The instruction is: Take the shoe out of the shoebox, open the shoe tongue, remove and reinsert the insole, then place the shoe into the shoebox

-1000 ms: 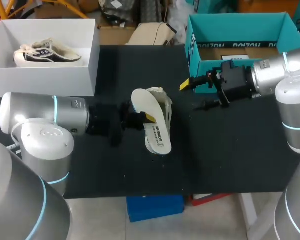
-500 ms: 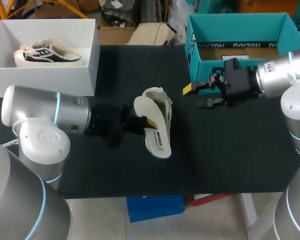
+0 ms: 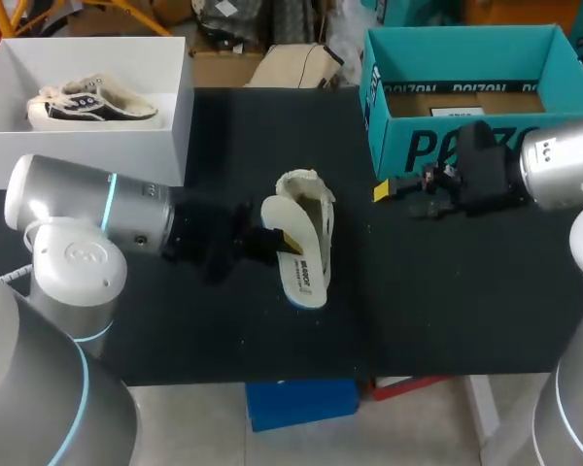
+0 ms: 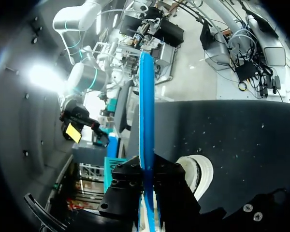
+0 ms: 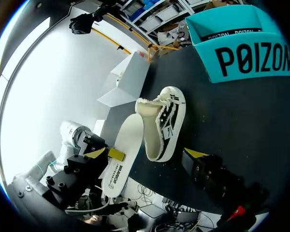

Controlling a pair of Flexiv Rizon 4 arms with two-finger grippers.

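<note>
Insole [image 3: 306, 274] pinched in left jaws; right arm [image 3: 556, 171] level

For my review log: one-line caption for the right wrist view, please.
Left gripper clamps the white insole beside the shoe on the black table, teal shoebox beyond.

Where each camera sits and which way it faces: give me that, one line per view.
Head view: above and behind, looking down on the table; left arm and right arm enter from the sides.
Left wrist view: on the left arm, looking along the left gripper, shut on the insole seen edge-on.
Right wrist view: on the right arm, looking across the table at the shoe; both own yellow fingertips show.
Shared: both wrist views show insole and shoe.
</note>
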